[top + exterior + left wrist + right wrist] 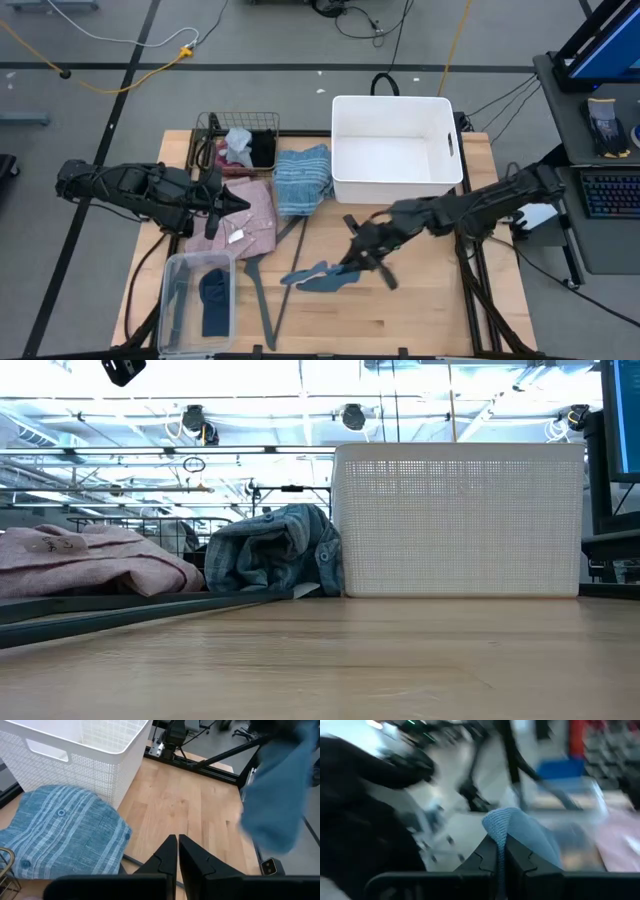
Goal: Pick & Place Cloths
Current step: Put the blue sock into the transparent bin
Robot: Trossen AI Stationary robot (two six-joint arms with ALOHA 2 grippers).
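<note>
My right gripper (352, 262) is up over the table's near middle, shut on a pale grey-blue cloth (320, 277), which also shows blurred in the left wrist view (280, 790). My left gripper (177, 847) is shut and holds nothing; it hangs over the pink checked shirt (250, 215) lying on the table's left. A blue striped shirt (303, 180) lies bunched against the near left corner of the white basket (395, 150). More cloths fill a wire basket (238, 145). A navy piece (213, 300) lies in a clear bin (190, 270). My right gripper pinches a rounded fold of the pale grey-blue cloth (501, 827) between its two fingers. The fingers (487, 855) point about level, toward the table's left. The rest of the cloth hangs below and beside them, clear of the table.
A grey clothes hanger (262, 290) lies on the wood between the clear bin and the held cloth. The white basket stands at the far right, tall-walled in the low view (460, 520). Bare wood (420, 300) lies at the near right.
</note>
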